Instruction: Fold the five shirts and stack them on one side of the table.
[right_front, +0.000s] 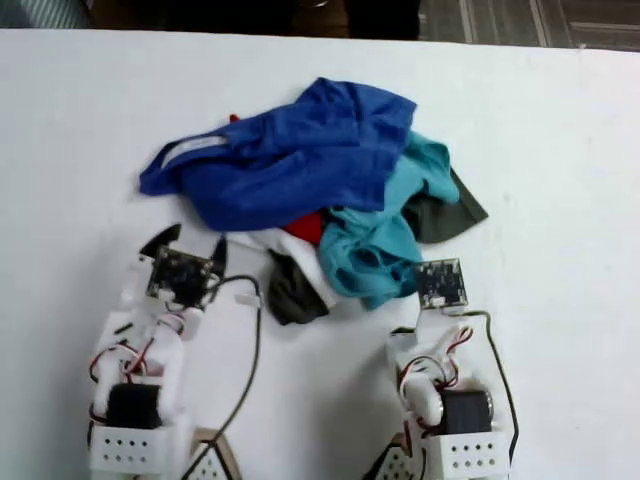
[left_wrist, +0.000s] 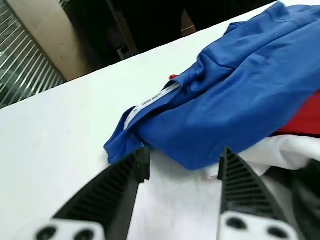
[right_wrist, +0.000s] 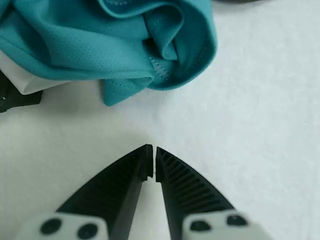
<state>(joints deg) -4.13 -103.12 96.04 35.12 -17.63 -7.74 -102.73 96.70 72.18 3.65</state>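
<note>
My left gripper (left_wrist: 185, 156) gapes at the blue shirt (left_wrist: 240, 95), right gripper (right_wrist: 152, 151) pinched empty; I'd grab just its collar (left_wrist: 150, 102), lifting slowly.

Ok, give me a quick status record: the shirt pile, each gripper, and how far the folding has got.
pile: one loose heap mid-table, nothing folded
top: crumpled blue fabric shirt
beneath: teal mesh shirt, red shirt, white shirt, dark grey shirt, all partly covered
left gripper: open, at the blue shirt's near edge, holding nothing
right gripper: shut, empty, over the bare white table just short of the teal shirt
stack: not started
</note>
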